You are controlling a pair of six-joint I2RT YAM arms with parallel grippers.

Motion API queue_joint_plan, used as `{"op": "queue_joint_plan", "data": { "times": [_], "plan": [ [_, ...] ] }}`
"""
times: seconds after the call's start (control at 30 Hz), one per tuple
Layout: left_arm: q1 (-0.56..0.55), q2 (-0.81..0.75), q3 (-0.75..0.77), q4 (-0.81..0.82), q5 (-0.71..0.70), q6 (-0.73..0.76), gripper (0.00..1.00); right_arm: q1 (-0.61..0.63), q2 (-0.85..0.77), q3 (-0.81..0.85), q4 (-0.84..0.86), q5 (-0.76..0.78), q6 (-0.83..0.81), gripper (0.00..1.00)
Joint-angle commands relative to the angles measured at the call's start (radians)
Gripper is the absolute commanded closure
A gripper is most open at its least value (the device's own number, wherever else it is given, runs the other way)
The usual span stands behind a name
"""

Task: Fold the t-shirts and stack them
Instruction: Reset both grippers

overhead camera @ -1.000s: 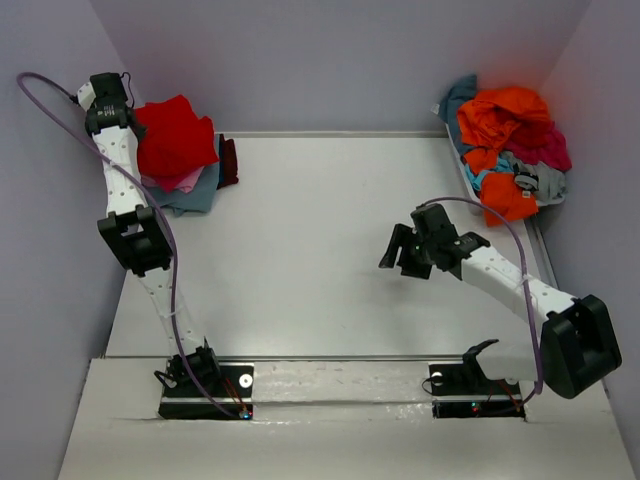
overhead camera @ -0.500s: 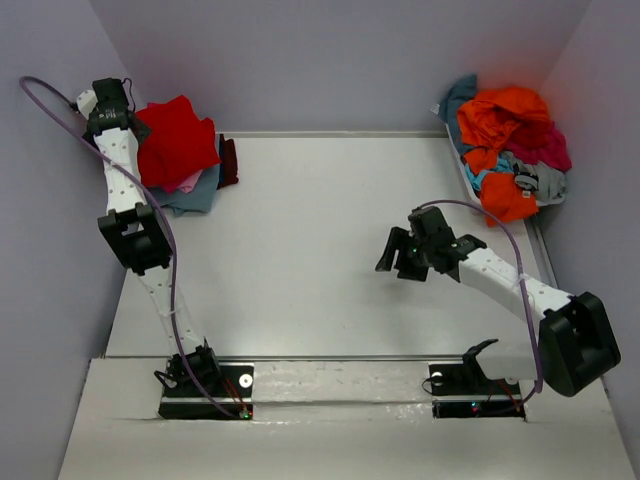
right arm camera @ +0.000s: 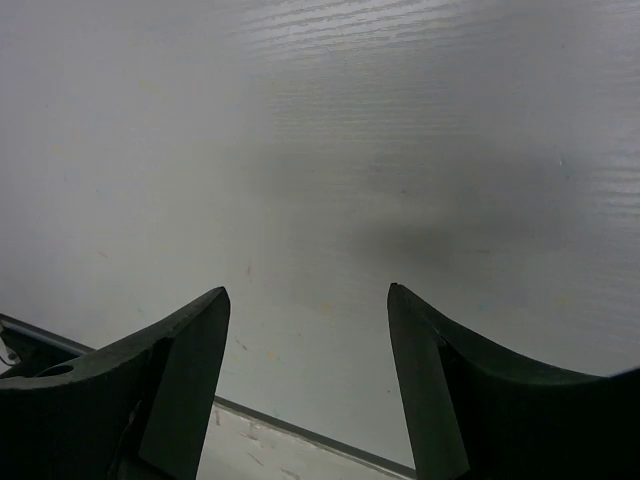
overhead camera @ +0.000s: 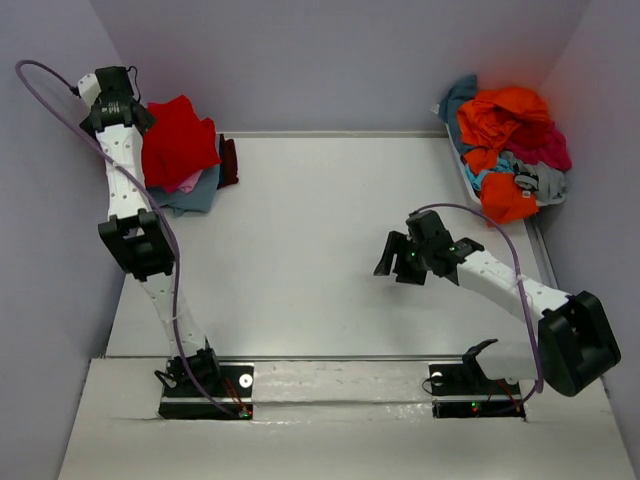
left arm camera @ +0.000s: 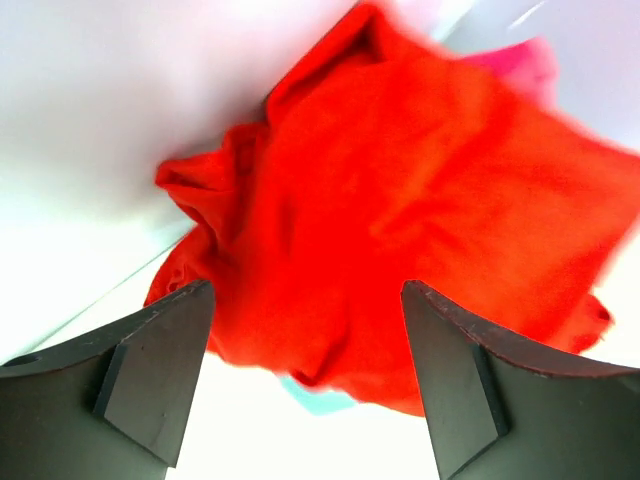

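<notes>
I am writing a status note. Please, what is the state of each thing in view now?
red t-shirt: folded, on top of the stack
stack: several folded shirts, far left
heap of t-shirts: crumpled, unfolded, far right
left gripper: open, empty, facing the red t-shirt
right gripper: open, empty, above the table

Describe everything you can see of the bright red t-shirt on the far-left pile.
The bright red t-shirt is soft, plain cloth, folded into a rough, slightly rumpled square. It lies on top of the stack at the far left corner of the table, resting on a pink shirt above a grey-blue one. The left gripper hovers close by, jaws open, holding nothing.
</notes>
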Motion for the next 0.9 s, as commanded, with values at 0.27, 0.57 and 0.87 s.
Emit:
{"op": "queue_joint_plan", "data": {
  "times": [0.27, 0.57, 0.87],
  "plan": [
    [-0.021, -0.226, -0.042, 0.063, -0.081, 0.06, 0.12, 0.026, -0.029, -0.005, 0.046, -0.011, -0.017, 0.3],
    [-0.07, -0.029, 0.078, 0.032, -0.02, 0.079, 0.12, 0.026, 0.001, 0.022, 0.03, -0.003, -0.026, 0.3],
    [-0.07, 0.237, 0.211, 0.04, 0.075, 0.068, 0.13, 0.035, 0.129, 0.093, 0.021, -0.014, -0.05, 0.3]
  ]
}}
